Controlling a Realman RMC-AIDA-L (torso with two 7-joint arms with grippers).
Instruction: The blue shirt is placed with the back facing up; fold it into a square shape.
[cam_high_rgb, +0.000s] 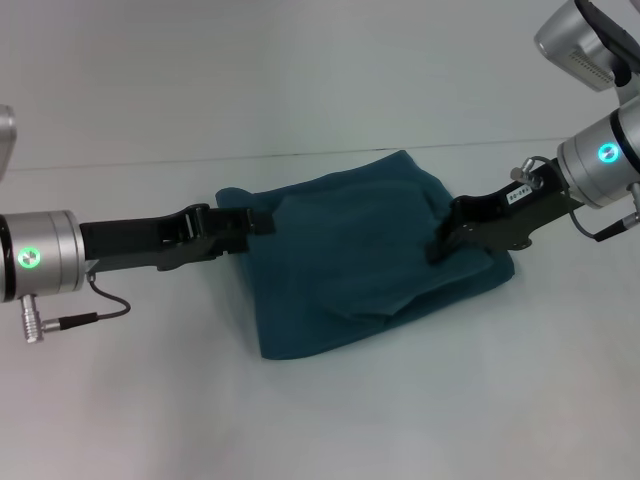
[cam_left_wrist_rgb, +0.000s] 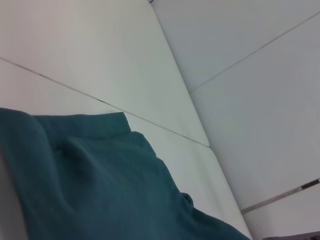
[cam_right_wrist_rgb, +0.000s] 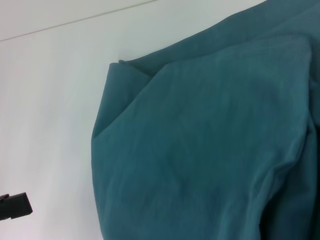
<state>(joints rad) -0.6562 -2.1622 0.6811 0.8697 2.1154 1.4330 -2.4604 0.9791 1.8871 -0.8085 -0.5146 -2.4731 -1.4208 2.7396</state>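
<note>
Blue shirt (cam_high_rgb: 370, 260) mid-table in head view, bunched into a rough rectangle; left gripper (cam_high_rgb: 262, 222) at far-left corner, right gripper (cam_high_rgb: 440, 248) at right edge (finger state of both: cannot tell).

Left wrist view: puckered folds, could slip.

Right wrist view: uneven layers, likely skewing the square.

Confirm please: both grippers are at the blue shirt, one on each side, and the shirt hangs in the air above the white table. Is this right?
Not quite. The blue shirt does not hang; in the head view it lies folded on the white table. The rest holds: the left gripper and right gripper are at its opposite sides.
</note>
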